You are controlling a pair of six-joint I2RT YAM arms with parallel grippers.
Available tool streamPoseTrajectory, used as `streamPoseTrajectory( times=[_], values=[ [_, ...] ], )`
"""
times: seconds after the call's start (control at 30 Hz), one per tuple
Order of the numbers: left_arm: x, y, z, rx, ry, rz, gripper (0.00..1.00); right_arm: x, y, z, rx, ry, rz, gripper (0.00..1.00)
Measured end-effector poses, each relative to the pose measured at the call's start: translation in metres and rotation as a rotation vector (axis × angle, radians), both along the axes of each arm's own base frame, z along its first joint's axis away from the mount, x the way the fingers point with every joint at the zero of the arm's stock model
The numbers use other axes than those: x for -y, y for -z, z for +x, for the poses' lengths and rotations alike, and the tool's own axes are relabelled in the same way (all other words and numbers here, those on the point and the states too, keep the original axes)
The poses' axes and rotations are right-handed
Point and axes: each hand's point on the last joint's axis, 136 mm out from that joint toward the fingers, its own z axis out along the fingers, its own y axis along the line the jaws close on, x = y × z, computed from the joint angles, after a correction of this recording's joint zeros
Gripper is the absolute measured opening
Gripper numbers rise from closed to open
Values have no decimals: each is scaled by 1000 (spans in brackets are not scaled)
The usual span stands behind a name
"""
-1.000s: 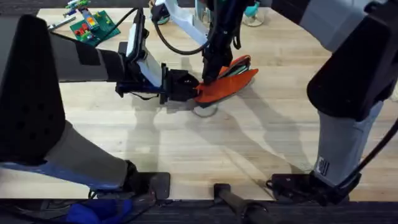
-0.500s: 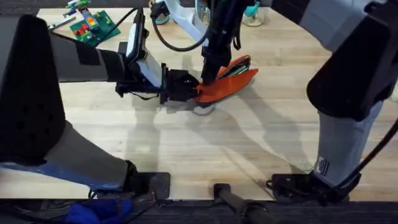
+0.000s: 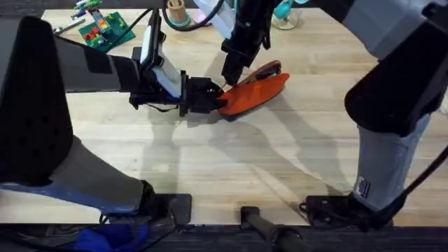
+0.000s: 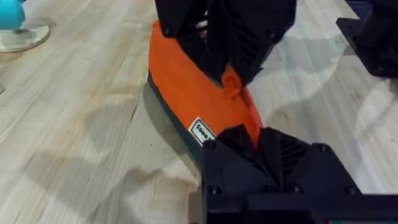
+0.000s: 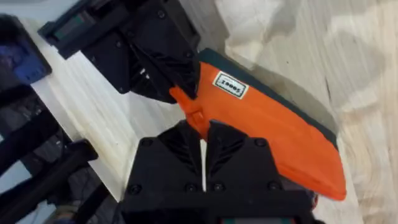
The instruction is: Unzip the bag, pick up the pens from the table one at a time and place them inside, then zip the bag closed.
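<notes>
Left wrist: bag (image 4: 186,93) label unreadable; left tool (image 4: 258,146) pinching bag end; right tool (image 5: 202,134) pinching zipper pull (image 5: 194,116).

My table (image 3: 231,161), a light butcher-block top with plank seams, carries the orange bag (image 3: 255,91) just above centre of the overhead frame, a green toy board (image 3: 105,29) at upper left, and a round-based cup (image 3: 177,14) at top.

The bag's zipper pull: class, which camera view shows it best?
The right wrist view: the orange zipper pull sits just ahead of the right gripper, against the bag. The left wrist view shows it partly under that gripper. Overhead, it is too small to make out.
</notes>
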Motion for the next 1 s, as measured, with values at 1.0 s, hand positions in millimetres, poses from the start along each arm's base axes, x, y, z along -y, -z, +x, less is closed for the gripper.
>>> streamPoseTrajectory(
  times=[1.0],
  values=[
    [0, -1, 1, 7, -1, -3, 40, 18, 1, 25, 28, 341, -100, 38]
  ],
)
